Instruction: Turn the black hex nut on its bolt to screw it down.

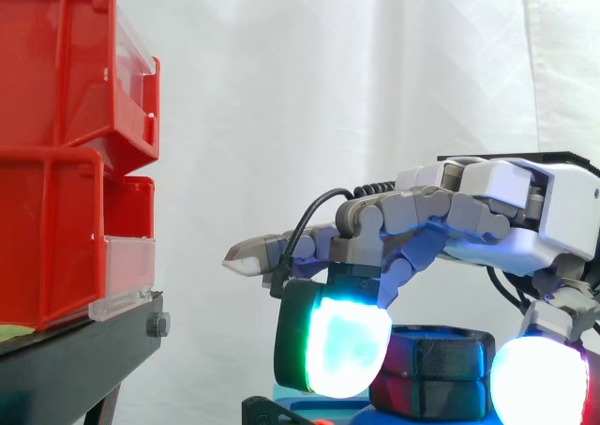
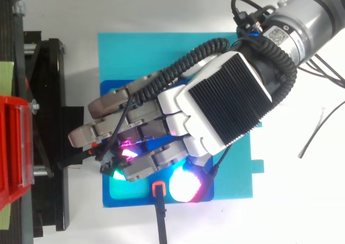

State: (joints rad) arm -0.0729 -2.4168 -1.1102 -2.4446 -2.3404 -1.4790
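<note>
Curled hand [image 1: 502, 214] round hex nut [image 1: 442, 361]

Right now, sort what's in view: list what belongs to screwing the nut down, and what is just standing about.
Job in hand: hand; black hex nut; blue base under it.
Standing about: red bins; black stand; white curtain.

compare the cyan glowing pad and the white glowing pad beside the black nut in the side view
The cyan pad glows cyan with a green edge; the white pad glows white with a magenta rim. The cyan pad stands at the view's left of the black hex nut, the white pad at its right and lower. Both belong to the hand curled over the nut.
</note>
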